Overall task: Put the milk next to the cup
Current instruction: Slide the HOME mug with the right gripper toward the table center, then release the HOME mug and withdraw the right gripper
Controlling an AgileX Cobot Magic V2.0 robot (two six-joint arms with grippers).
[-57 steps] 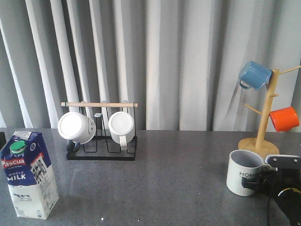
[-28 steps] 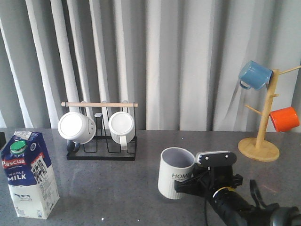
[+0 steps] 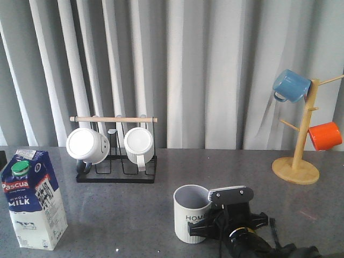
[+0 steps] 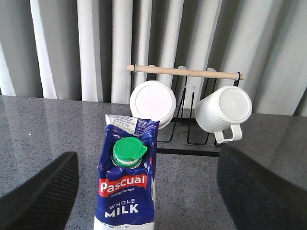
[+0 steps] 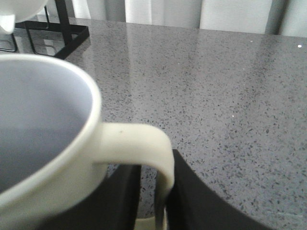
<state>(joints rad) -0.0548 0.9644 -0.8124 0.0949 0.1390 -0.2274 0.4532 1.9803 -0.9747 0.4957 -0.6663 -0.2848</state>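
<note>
At lower left of the front frame, the milk (image 3: 33,200), upright on the grey table (image 3: 134,209), framed in the left wrist view between the spread fingers (image 4: 41,191) of the left gripper (image 4: 153,191). Behind, a black rack (image 3: 115,161) with two white mugs. Lower centre, the cup (image 3: 192,214), its handle between the right gripper's opening fingers, apparently resting on the table. Far right, a wooden mug tree (image 3: 301,156).

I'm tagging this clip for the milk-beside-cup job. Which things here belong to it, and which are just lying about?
Belongs to the job:
milk, by the left pincer
cup, handle in the right pincer

Just lying about:
rack with two white mugs
mug tree
blue mug
orange mug
</note>
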